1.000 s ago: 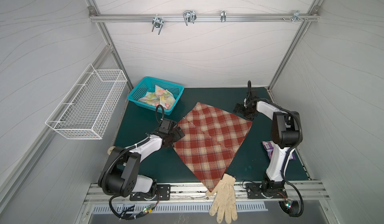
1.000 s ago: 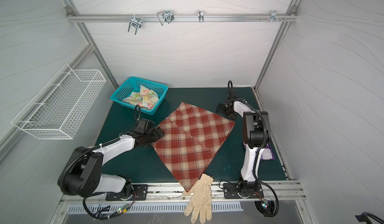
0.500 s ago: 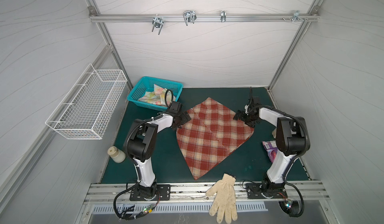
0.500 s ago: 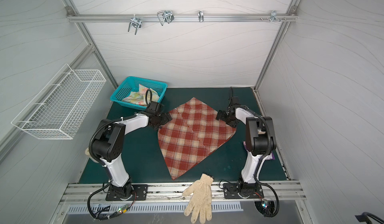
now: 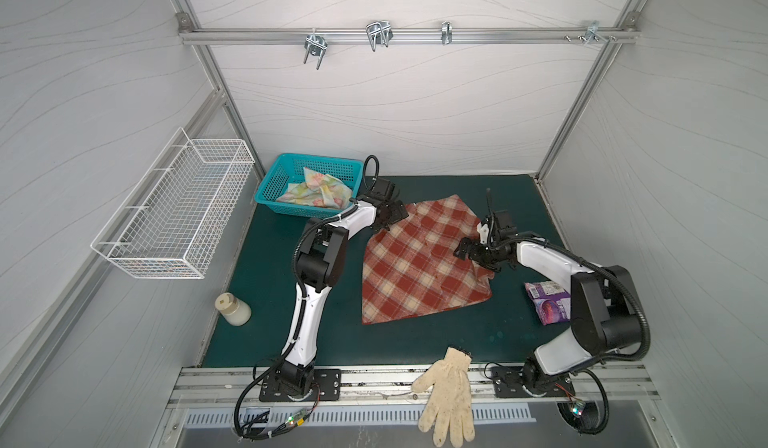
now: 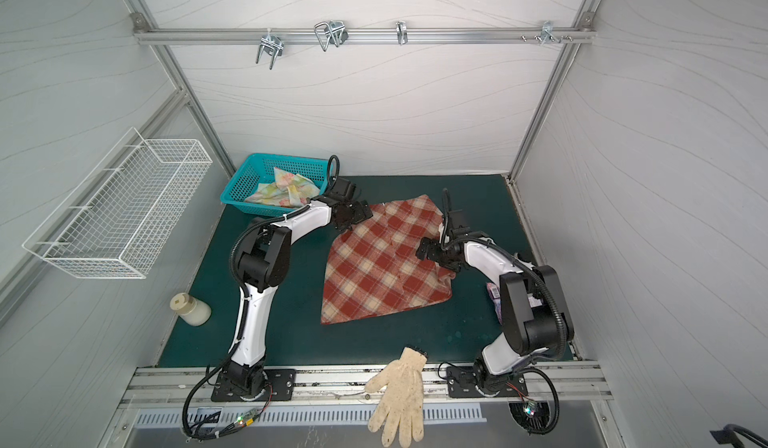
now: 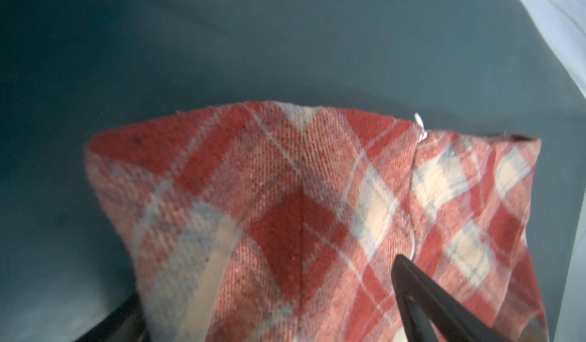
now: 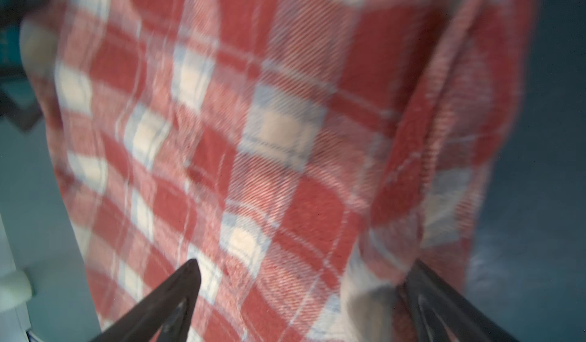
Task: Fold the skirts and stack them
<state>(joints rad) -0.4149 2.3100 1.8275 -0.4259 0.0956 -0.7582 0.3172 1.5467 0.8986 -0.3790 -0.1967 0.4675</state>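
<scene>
The rust-red and cream plaid skirt lies spread on the green mat in both top views. My left gripper is at its back left corner. In the left wrist view this gripper is open, with the cloth running between its fingers and one fingertip on top. My right gripper hovers over the skirt's right side. It is open in the right wrist view, with plaid under it. The pastel floral skirt lies crumpled in the teal basket.
A cream knitted glove lies across the front rail. A cream bottle lies at the mat's left edge. A purple packet sits by the right arm's base. A white wire basket hangs on the left wall.
The plaid skirt has turned and shifted back from the front rail. The left gripper moved back toward the teal basket. The right gripper came forward and inward over the skirt's right side.
</scene>
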